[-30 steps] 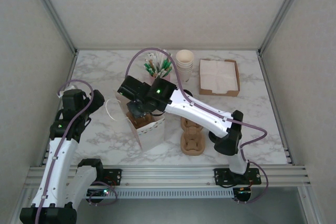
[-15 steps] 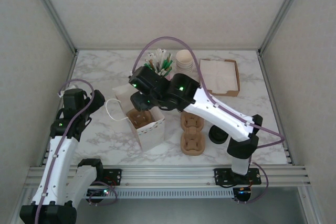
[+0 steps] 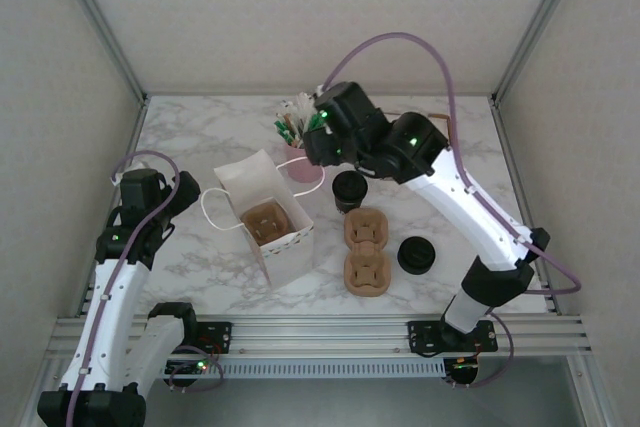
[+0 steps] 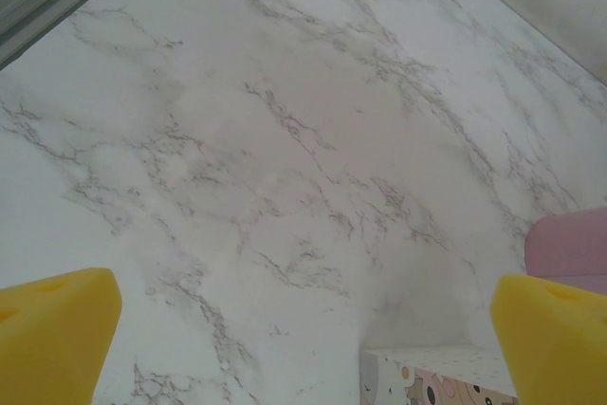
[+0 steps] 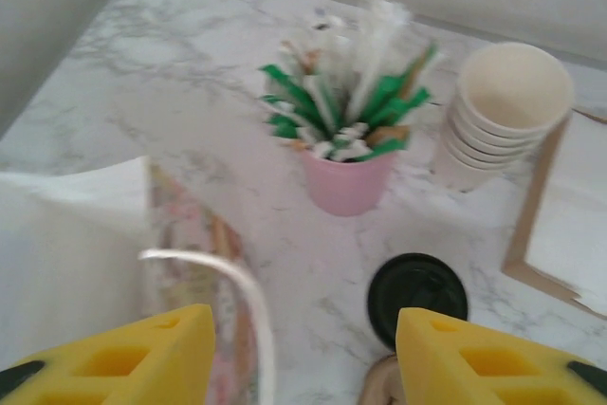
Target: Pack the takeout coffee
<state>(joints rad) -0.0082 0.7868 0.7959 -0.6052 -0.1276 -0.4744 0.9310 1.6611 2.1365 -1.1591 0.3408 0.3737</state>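
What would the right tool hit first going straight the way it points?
Likely the pink cup of sticks, centred ahead of the right tool; the takeout coffee sits off-line. Depth is unclear.

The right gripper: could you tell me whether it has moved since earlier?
Yes. The right gripper has swung off the white paper bag, going back and rightward to the pink cup of stirrers.
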